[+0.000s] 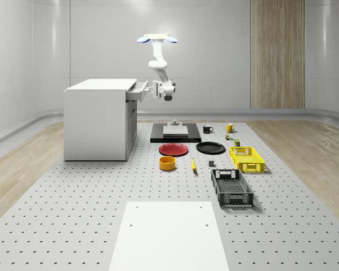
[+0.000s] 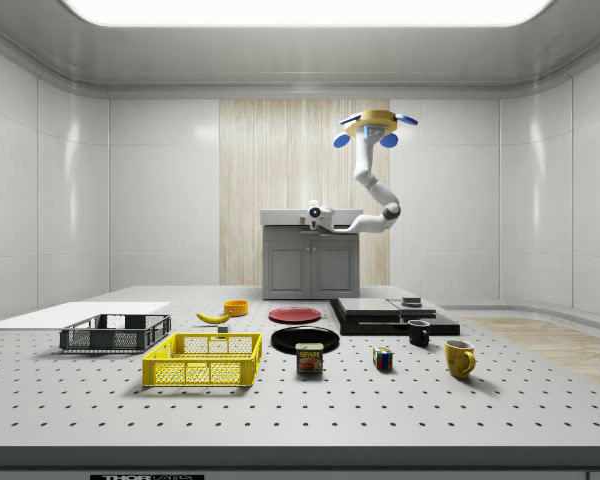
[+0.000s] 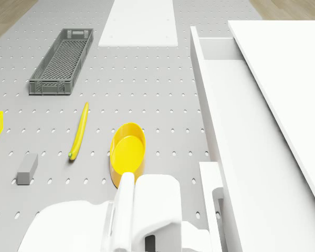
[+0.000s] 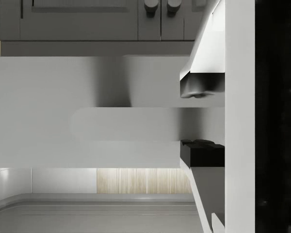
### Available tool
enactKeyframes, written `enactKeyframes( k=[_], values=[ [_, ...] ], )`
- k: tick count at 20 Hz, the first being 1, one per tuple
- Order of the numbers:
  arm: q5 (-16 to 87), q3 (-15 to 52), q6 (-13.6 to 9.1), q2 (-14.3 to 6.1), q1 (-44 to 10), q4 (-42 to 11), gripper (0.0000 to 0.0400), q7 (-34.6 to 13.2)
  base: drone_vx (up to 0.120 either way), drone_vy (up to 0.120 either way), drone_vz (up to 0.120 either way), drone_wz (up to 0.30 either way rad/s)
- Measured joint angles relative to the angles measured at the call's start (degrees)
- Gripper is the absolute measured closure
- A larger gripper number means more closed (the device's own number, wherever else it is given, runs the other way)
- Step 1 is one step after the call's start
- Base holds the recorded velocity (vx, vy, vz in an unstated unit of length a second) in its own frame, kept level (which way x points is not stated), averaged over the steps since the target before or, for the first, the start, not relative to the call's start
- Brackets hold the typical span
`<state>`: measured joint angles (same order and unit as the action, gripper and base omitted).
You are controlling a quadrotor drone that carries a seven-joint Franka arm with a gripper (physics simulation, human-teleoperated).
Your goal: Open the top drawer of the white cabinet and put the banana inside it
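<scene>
The white cabinet (image 1: 96,121) stands on the floor at the whole-scene view's left, and its top drawer (image 1: 137,91) is pulled partly out. The drone (image 1: 157,38) hovers above and just beyond the drawer's front. Its arm bends down so that my gripper (image 1: 150,90) meets the drawer front. In the wrist view the gripper (image 4: 184,119) is shut on the drawer handle (image 4: 126,124), one dark finger on each side. The banana (image 1: 193,164) lies on the perforated floor beside a yellow bowl (image 1: 167,162); both appear in the drone view, banana (image 3: 79,131) and bowl (image 3: 127,149), next to the drawer (image 3: 220,79).
A red plate (image 1: 173,149) and a black plate (image 1: 210,148) lie right of the cabinet. A black platform (image 1: 175,132) sits behind them with mugs nearby. A yellow crate (image 1: 247,158) and a grey crate (image 1: 231,187) stand further right. A white board (image 1: 168,234) lies in front.
</scene>
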<state>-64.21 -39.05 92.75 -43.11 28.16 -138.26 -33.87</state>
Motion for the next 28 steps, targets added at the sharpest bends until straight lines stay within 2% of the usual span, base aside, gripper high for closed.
enactKeyframes(
  k=[3, 4, 6, 8, 11, 12, 13, 15, 17, 18, 19, 20, 23, 27, 28],
  values=[
    [1.42, -2.1, -1.11, -0.19, 0.59, 0.99, 0.0288, -0.38, 0.0, 0.0, 0.0, 0.0],
    [1.81, -2.67, -1.35, -0.27, 0.83, 1.25, 0.0225, -0.5, 0.0, 0.0, 0.0, 0.0],
    [2.48, -3.63, -1.62, -0.46, 1.32, 1.67, 0.0136, -0.71, 0.0, 0.0, 0.0, 0.0],
    [2.78, -4.01, -1.36, -0.75, 1.83, 1.74, 0.0083, -0.89, 0.0, 0.0, 0.0, 0.0],
    [2.77, -3.86, -0.33, -1.29, 2.57, 1.39, 0.0039, -1.1, 0.0, 0.0, 0.0, 0.0],
    [2.8, -3.85, -0.03, -1.46, 2.81, 1.3, 0.0054, -1.17, 0.0, 0.0, 0.0, 0.0],
    [2.85, -3.86, 0.24, -1.62, 3.04, 1.22, 0.0107, -1.23, 0.0, 0.0, 0.0, 0.0],
    [3.09, -4.1, 0.58, -1.92, 3.5, 1.19, 0.0181, -1.39, 0.0, 0.0, 0.0, 0.0],
    [3.67, -4.81, 0.47, -2.18, 3.92, 1.45, 0.0225, -1.6, 0.0, 0.0, 0.0, 0.0],
    [4.15, -5.29, 0.32, -2.3, 4.15, 1.65, 0.0229, -1.8, 0.0, 0.0, 0.0, 0.0],
    [4.2, -6.04, -0.04, -1.63, 4.12, 1.35, 0.0241, 1.65, 0.0, 0.0, 0.0, 0.0],
    [4.25, -6.42, -0.71, -1.22, 3.86, 1.61, 0.0253, 1.9, 0.0, 0.0, 0.0, 0.0],
    [5.63, -8.05, -1.81, -1.68, 4.32, 2.83, 0.0273, 0.11, 0.0, 0.0, 0.0, 0.0],
    [8.13, -10.86, -3.17, -2.43, 5.57, 4.63, 0.0258, -2.95, 0.0, 0.0, 0.0, 0.0],
    [8.7, -12.01, -3.64, -1.66, 5.71, 4.4, 0.0224, -0.02, 0.0, 0.0, 0.0, 0.0]
  ],
)
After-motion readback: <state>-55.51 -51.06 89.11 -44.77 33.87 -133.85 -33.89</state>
